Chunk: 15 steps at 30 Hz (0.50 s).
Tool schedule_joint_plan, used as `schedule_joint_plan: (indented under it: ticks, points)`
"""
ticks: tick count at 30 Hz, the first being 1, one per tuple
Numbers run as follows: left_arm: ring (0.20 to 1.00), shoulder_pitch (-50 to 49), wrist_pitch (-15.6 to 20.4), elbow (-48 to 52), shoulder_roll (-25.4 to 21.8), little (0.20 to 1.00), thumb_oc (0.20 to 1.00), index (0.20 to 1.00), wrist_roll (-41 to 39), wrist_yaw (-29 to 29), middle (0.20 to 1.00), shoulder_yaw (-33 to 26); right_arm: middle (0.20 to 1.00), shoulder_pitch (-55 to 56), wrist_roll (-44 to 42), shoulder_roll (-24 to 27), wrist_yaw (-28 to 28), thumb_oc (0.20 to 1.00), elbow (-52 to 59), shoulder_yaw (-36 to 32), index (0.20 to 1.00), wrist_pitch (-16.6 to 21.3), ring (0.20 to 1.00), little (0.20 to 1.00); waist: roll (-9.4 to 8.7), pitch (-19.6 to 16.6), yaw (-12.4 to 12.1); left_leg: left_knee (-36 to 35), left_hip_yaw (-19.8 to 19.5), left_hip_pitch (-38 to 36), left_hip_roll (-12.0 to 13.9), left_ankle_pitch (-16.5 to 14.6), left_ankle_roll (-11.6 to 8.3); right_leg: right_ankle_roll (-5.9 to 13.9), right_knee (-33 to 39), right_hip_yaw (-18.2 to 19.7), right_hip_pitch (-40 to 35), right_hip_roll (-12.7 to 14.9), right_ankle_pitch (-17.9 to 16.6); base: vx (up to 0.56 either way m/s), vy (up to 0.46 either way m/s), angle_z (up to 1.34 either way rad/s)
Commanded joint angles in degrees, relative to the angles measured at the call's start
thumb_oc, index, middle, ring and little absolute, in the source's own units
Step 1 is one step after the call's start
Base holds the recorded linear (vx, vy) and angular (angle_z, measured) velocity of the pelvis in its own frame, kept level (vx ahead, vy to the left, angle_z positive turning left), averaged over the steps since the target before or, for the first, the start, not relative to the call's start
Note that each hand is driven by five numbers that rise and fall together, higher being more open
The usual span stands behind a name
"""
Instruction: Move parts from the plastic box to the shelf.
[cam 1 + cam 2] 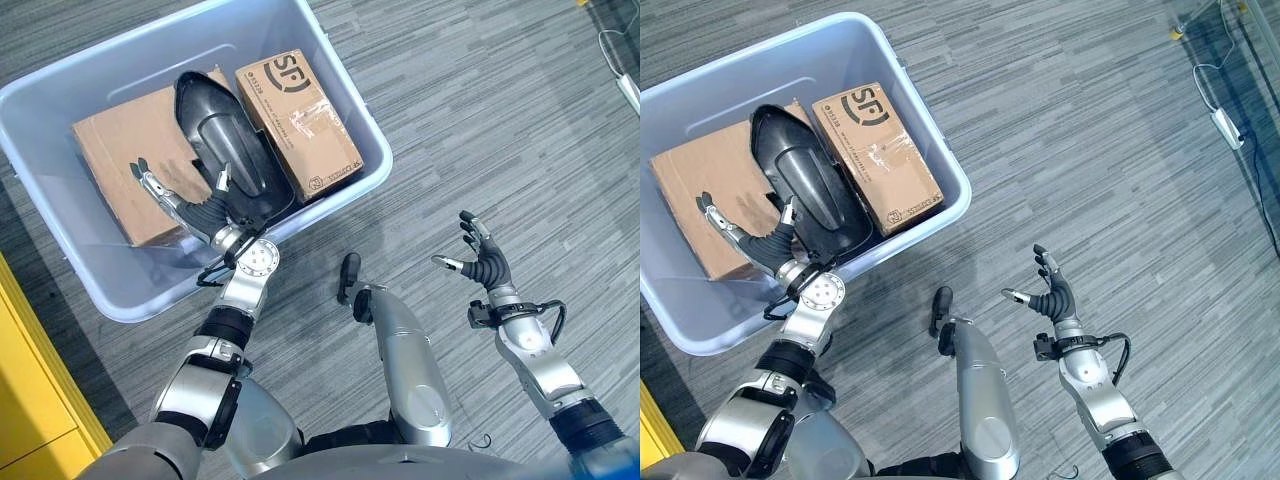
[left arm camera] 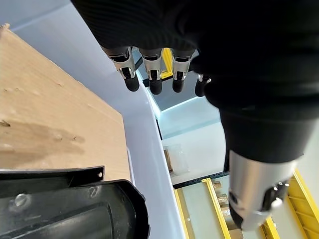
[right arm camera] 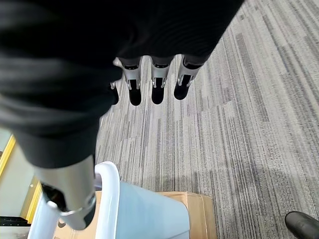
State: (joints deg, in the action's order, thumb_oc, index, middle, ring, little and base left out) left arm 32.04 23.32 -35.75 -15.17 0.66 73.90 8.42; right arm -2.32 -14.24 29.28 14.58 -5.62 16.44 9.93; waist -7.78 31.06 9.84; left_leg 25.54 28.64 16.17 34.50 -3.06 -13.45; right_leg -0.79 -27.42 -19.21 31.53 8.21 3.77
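Note:
The pale blue plastic box [image 1: 60,260] stands on the carpet at the upper left. In it a black moulded part [image 1: 225,140] lies between a plain cardboard carton [image 1: 115,165] and a printed carton [image 1: 300,120]. My left hand [image 1: 195,208] reaches over the box's near wall, open, its fingers spread just short of the black part's near end and holding nothing. In the left wrist view the fingers [image 2: 149,74] show by the box's wall, to the right of the carton [image 2: 50,124]. My right hand [image 1: 485,262] hovers open over the carpet to the right of the box, empty.
A yellow shelf frame [image 1: 30,400] edges the lower left, close to the box. Grey striped carpet [image 1: 480,120] spreads to the right. A white power strip [image 1: 1225,125] with its cord lies at the far right. My own black foot [image 3: 301,224] rests on the carpet.

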Motion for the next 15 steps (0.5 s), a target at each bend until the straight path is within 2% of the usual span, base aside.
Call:
schedule_joint_plan:
  ticks: [1,2,4,5,7,9,12,15]
  points:
    - [1.0,0.5,-0.8,0.11,-2.77,1.0,1.0,1.0,-6.1,-1.11,1.0,-0.12,1.0,-0.65,0.6,0.3,-0.23,1.0,4.7,0.21,1.0,0.66,1.0,1.0,-3.64,-1.28,-0.03,8.81,-3.07,8.67,4.18,2.07,-0.95,9.38,1.39,1.68,-1.97,6.04,2.36,0.05,-0.011,-0.05]
    - [1.0,0.59,-1.84,-1.08,-2.7,1.0,1.0,1.0,-10.66,-1.59,1.0,-1.06,1.0,-0.77,0.65,0.13,0.09,1.0,4.64,0.58,1.0,0.61,1.0,1.0,-3.77,-1.28,0.03,9.09,-3.16,8.95,4.3,2.04,-0.95,9.41,1.16,1.86,-1.76,5.88,2.51,0.05,-0.011,-0.05]
    - [1.0,1.09,-5.15,-3.01,-3.24,1.0,1.0,1.0,-14.13,-2.72,1.0,-1.74,1.0,-1.29,0.65,0.0,0.29,1.0,4.47,0.68,1.0,0.65,1.0,1.0,-3.89,-1.28,0.16,9.35,-3.26,9.44,4.41,2.25,-1.07,9.45,0.82,2.09,-1.2,5.81,2.63,0.01,0.008,-0.05]
    - [1.0,2.22,-7.71,-5.54,-4.11,1.0,1.0,1.0,-12.53,-4.22,1.0,-1.94,1.0,-1.67,0.87,-0.1,0.58,1.0,4.45,0.78,1.0,1.26,1.0,1.0,-4.23,-1.27,0.39,9.73,-3.34,10.22,4.83,2.27,-1.16,9.48,0.28,2.22,-0.54,6.0,2.73,0.01,0.007,-0.04]
    - [1.0,3.76,-9.92,-7.23,-4.92,1.0,1.0,1.0,-13.47,-5.05,1.0,-1.78,1.0,-1.81,0.86,0.35,0.08,1.0,4.72,0.82,1.0,1.42,1.0,1.0,-4.61,-1.27,0.72,10.27,-3.39,10.95,5.42,2.06,-1.17,9.45,-0.22,2.28,0.06,6.27,2.81,0.0,0.0,0.0]
    - [1.0,4.6,-10.57,-8.34,-5.19,1.0,1.0,1.0,-16.21,-5.45,1.0,-1.78,1.0,-1.81,1.65,0.65,-0.13,1.0,5.29,0.78,1.0,0.44,1.0,1.0,-4.78,-1.27,1.03,10.62,-3.41,11.52,5.73,1.93,-1.16,9.48,-0.56,2.39,0.7,6.42,2.84,0.02,-0.001,-0.03]
    - [1.0,5.22,-7.93,-9.92,-4.91,1.0,1.0,1.0,-20.39,-10.21,1.0,-2.82,1.0,-1.67,2.66,1.13,0.59,1.0,5.37,0.82,1.0,-1.09,1.0,1.0,-4.86,-1.27,1.31,10.98,-3.54,12.37,5.73,1.69,-1.13,9.4,-1.27,2.45,1.89,6.59,3.08,0.0,0.0,0.0]
    - [1.0,5.79,-7.96,-10.42,-4.7,1.0,1.0,1.0,-17.89,-11.57,1.0,-2.49,1.0,-1.64,2.17,1.41,0.71,1.0,4.58,0.38,1.0,-0.15,1.0,1.0,-5.34,-1.27,1.35,11.27,-3.71,13.21,6.09,1.46,-1.14,9.46,-1.31,2.25,2.48,6.83,2.85,0.01,-0.036,0.01]
